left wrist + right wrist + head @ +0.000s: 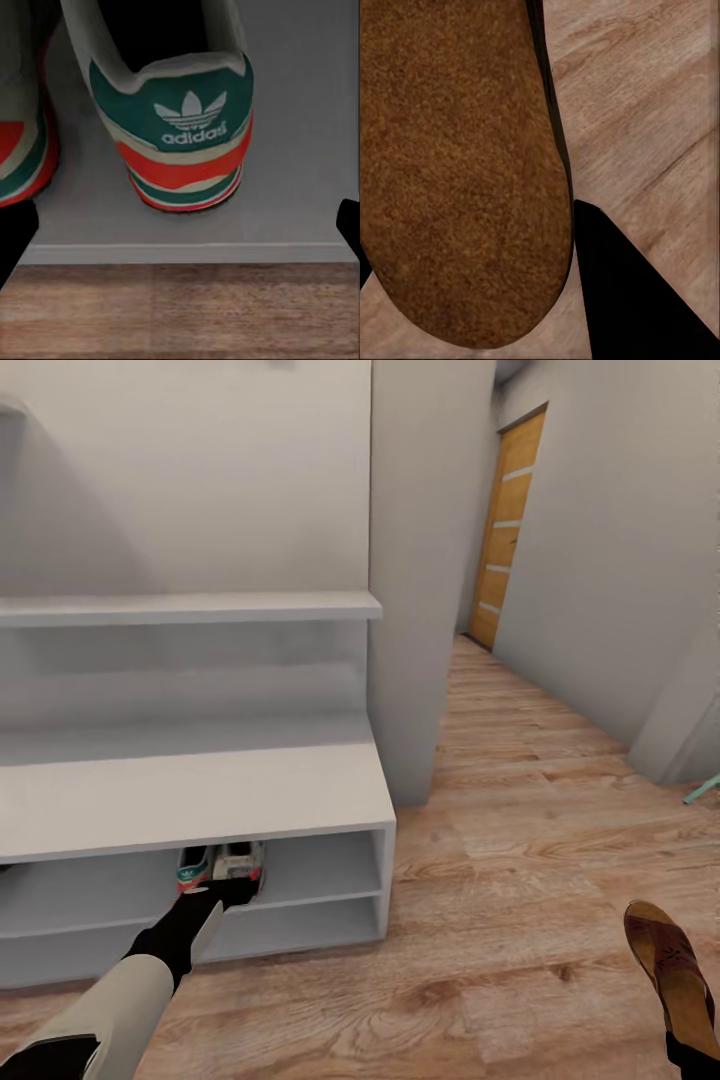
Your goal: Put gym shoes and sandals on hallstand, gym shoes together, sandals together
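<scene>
My left gripper (222, 895) is sitting at the front edge of the hallstand's (200, 800) upper open shelf, right behind the heels of the two gym shoes (222, 866). In the left wrist view its fingertips (16, 236) are showing at both edges of the frame with the nearer shoe heel (180, 135) between and beyond them, not touching, so the jaws are standing wide apart and gripping nothing. Both gym shoes are sitting side by side on that shelf, under the bench top, heels facing me and toes pointing toward the back panel, long axes running front to back (second shoe (22, 150) is just beside the first, a narrow gap between them). My right gripper (690, 1050) is low at the right, over the corridor floor (520, 880), holding one sandal (668, 975). The right wrist view is showing one dark finger (637, 292) pressed against the edge of the tan insole (465, 172), so it is clamping the sandal by its end. The sandal's long axis is running away from me along the arm's line, free end pointing forward and slightly left, insole facing up.
</scene>
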Controlling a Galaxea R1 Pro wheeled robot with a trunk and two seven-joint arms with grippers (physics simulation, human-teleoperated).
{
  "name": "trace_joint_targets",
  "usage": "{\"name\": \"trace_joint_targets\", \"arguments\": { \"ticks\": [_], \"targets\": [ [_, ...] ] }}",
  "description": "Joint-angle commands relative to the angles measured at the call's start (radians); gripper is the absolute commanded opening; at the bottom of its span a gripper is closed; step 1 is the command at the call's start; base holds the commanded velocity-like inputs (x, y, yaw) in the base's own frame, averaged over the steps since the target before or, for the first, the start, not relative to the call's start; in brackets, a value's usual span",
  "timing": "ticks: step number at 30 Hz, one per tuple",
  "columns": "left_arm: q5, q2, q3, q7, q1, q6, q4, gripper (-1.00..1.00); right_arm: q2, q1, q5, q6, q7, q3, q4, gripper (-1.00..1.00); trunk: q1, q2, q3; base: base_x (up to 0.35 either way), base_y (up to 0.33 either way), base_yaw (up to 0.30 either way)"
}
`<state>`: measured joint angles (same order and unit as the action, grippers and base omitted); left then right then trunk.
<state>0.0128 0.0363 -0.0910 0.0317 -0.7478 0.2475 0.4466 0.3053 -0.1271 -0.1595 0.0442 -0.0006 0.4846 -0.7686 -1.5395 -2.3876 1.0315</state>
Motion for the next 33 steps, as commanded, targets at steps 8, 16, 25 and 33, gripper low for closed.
{"name": "trace_joint_targets", "arguments": {
  "ticks": [8,16,25,33],
  "targets": [
    [0.001,-0.001,-0.003,0.001,0.0,0.006,0.002,1.0,0.0,0.0,-0.013,0.005,-0.001,0.0,-0.001,-1.0,0.001,0.0,0.001,-0.327,0.0,0.0],
    [0.001,-0.001,-0.002,-0.001,0.001,0.004,0.001,1.0,0.0,0.0,-0.013,0.005,-0.001,0.0,-0.001,-1.0,0.001,0.0,0.001,-0.334,0.0,0.0],
    [0.001,0.002,0.0,-0.026,0.126,-0.212,-0.003,1.0,-0.002,0.0,-0.011,0.003,0.001,0.0,0.006,-1.0,0.001,0.0,0.001,-0.113,0.0,0.0],
    [-0.001,0.089,0.0,-0.269,0.367,-0.463,-0.013,1.0,-0.015,0.0,-0.011,-0.04,0.007,-0.001,0.063,-1.0,0.001,0.0,0.001,-0.004,0.0,0.0]
  ]
}}
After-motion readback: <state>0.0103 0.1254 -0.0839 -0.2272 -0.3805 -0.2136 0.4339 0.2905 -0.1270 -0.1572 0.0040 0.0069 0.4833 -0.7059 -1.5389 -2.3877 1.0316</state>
